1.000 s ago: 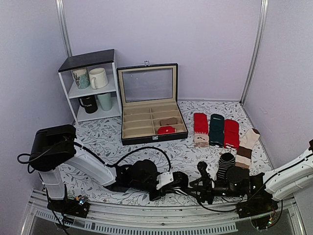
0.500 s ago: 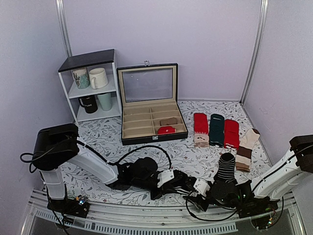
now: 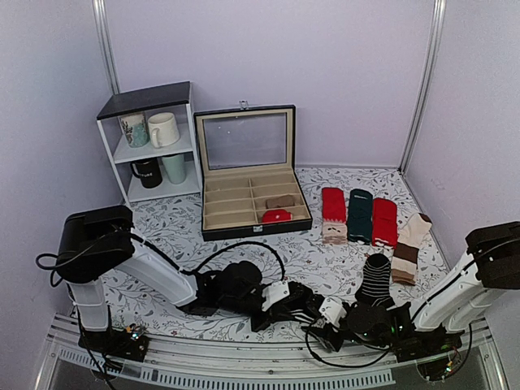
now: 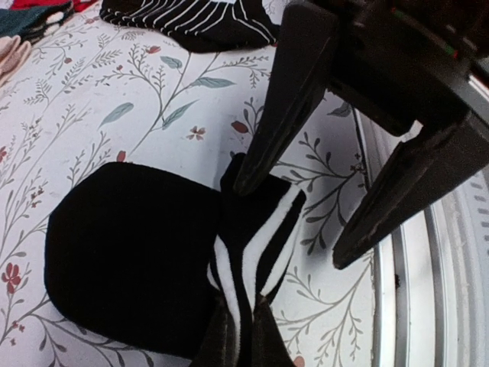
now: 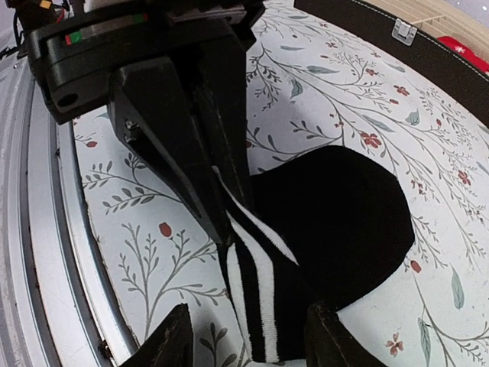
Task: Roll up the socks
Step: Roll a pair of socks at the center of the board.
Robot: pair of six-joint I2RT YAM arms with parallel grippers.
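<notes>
The socks (image 4: 130, 252) lie on the surface (image 4: 92, 115) near its front rail in the left wrist view, with the left gripper (image 4: 238, 325) clamped on the white-banded cuff. In the right wrist view, the right gripper (image 5: 248, 336) stands apart, astride that cuff. The top view shows both crowded low together. If the right gripper closes here, it could strike the left one or tug the cuff loose.

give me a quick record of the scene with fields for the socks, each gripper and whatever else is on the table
task item: black socks lying on the floral table, white-banded cuff toward the near edge
left gripper: shut, pinching the cuff
right gripper: open, one finger on each side of the cuff
nearby: striped sock just behind the grippers
further back: row of red and green socks, open compartment box, mug shelf
</notes>
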